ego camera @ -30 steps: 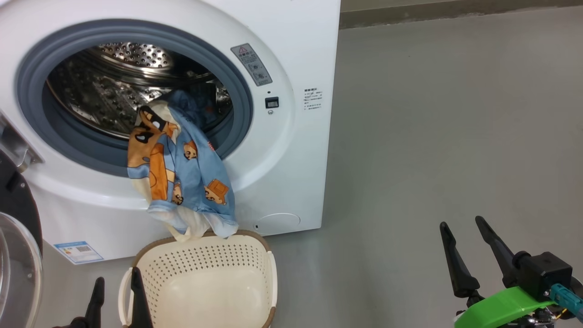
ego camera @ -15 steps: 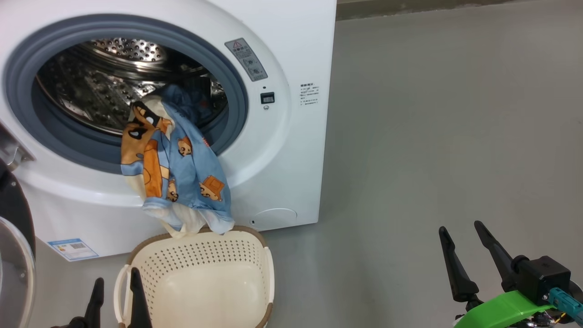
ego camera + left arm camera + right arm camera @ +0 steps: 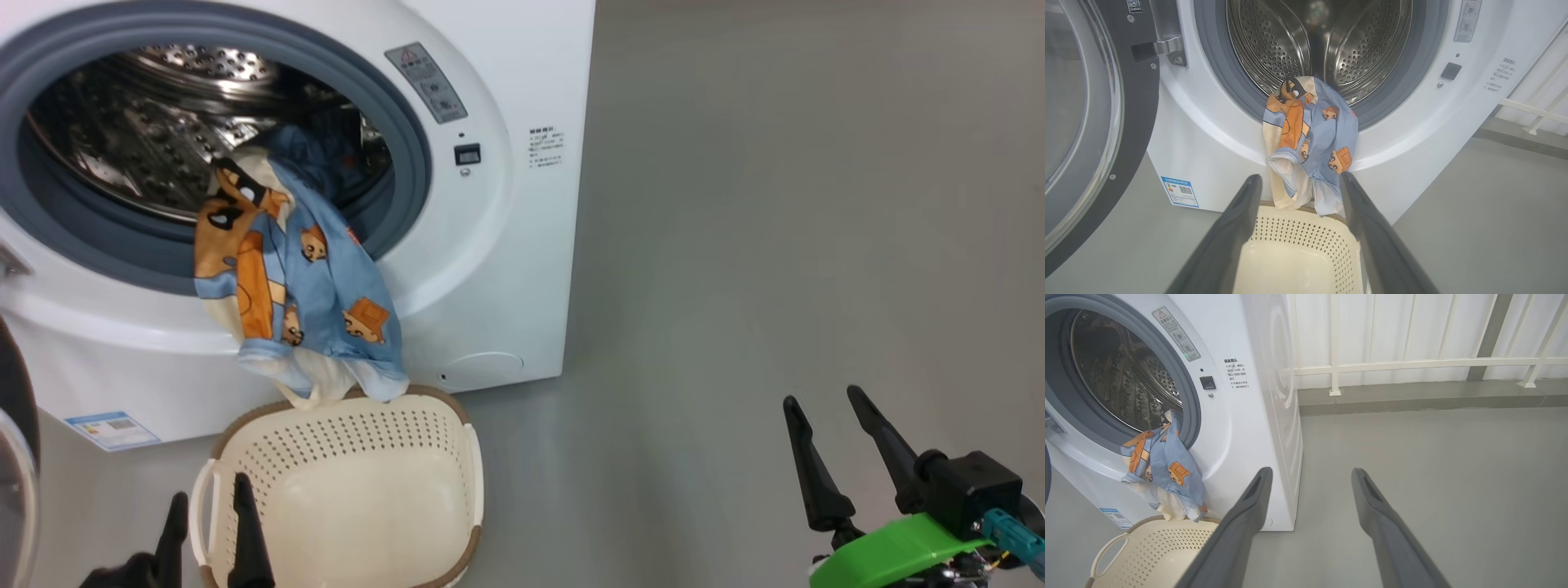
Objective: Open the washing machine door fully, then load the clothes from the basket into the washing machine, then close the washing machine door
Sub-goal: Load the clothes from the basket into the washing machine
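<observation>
Head view, unloading step part done. The washing machine [image 3: 506,245] stands with its washing machine door [image 3: 1081,122] swung wide to the left. The clothes [image 3: 302,286] lie draped over the lower gasket [image 3: 408,163], the upper part inside the drum [image 3: 163,122] and the lower part hanging down the white front to the far rim of the basket [image 3: 359,433]; whether the hem touches that rim cannot be told. The basket sits on the floor [image 3: 735,245] just before the machine and looks empty. The left end effector [image 3: 210,490] hovers over the basket's near side, fingers spread wide, holding nothing. The right end effector [image 3: 823,397] hangs well apart to the right, equally spread and empty. By judgement, the next move calls for gathering the hanging cloth and drawing it over the gasket into the basket; closing now would likely trap it.
</observation>
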You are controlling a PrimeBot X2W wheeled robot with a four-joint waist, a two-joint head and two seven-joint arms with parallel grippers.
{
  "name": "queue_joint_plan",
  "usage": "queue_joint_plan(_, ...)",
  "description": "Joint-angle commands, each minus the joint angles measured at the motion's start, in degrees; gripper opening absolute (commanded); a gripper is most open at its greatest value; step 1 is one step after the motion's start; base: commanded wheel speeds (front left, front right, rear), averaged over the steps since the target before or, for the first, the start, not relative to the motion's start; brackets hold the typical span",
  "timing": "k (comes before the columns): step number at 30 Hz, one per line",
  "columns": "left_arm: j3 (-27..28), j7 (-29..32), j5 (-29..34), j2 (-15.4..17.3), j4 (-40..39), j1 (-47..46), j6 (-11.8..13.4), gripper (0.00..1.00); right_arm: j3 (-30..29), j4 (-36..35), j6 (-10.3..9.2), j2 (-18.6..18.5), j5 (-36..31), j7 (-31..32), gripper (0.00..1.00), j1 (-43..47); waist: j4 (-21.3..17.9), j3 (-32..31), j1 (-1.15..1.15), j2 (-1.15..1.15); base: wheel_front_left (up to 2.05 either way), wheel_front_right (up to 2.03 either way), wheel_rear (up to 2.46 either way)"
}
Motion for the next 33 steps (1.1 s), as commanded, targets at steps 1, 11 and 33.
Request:
queue_joint_plan(1, 1.9, 0.1, -0.3, 0.8, -0.6, -2.9, -0.1, 1.0, 1.6, -1.8, 0.25, -0.5, 0.3, -0.6, 1.0, -2.6, -0.4, 1.0, 0.0, 0.0, 0.0, 0.0, 0.0)
queue_joint_plan(11, 1.7, 0.4, -1.2, 1.8, 10.0, -13.5, -2.6, 1.0, 3.1, -2.4, 0.25, -1.5, 0.8, -0.8, 1.0, -7.2, -3.5, 9.2, 0.0, 0.0, 0.0, 0.0, 0.0)
queue_joint_plan(33, 4.9, 10.1, -7.1, 9.8, 42.4, -44.7, -8.9, 1.0, 7.9, 3.2, 0.25, -0.6, 4.0, -7.6, 1.0, -18.6, -13.8, 27.7, 0.0, 0.0, 0.0, 0.0, 0.0)
